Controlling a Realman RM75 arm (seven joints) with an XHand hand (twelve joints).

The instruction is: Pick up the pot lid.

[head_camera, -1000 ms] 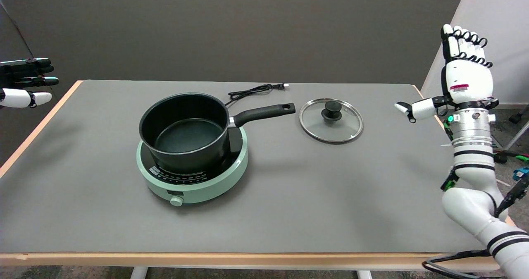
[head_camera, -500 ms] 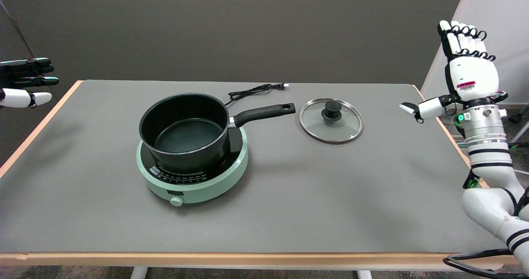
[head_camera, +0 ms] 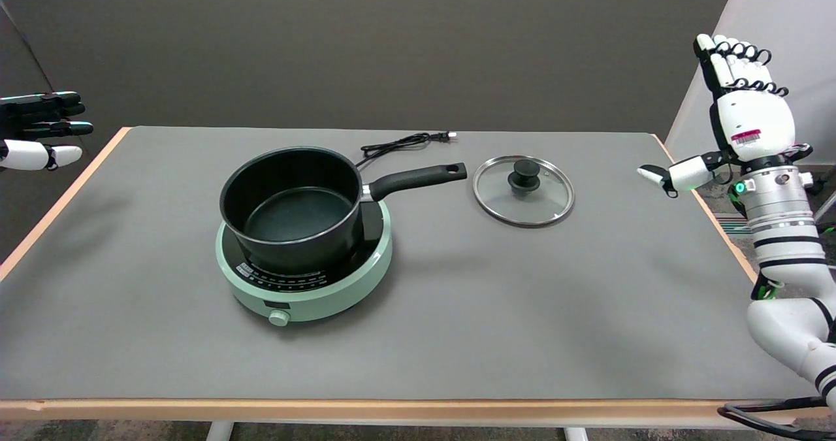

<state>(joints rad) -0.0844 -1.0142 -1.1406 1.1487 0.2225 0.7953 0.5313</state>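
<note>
Pot lid [head_camera: 523,191]: glass, steel rim, black knob [head_camera: 524,174] on top; flat on table [head_camera: 457,310], just right of pan handle [head_camera: 418,178]; untouched. Pan [head_camera: 292,207] w/ hob [head_camera: 307,277]: left of lid; cable [head_camera: 401,143] behind-left. Right hand [head_camera: 738,114]: well right of lid, raised upright, fingers straight, thumb out sideways, holding nothing. Step: reach; judged best to come down over knob, pinch it, lift straight, since rim offers little purchase.

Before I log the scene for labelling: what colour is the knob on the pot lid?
Black, on the pot lid, clearest in the head view.
</note>
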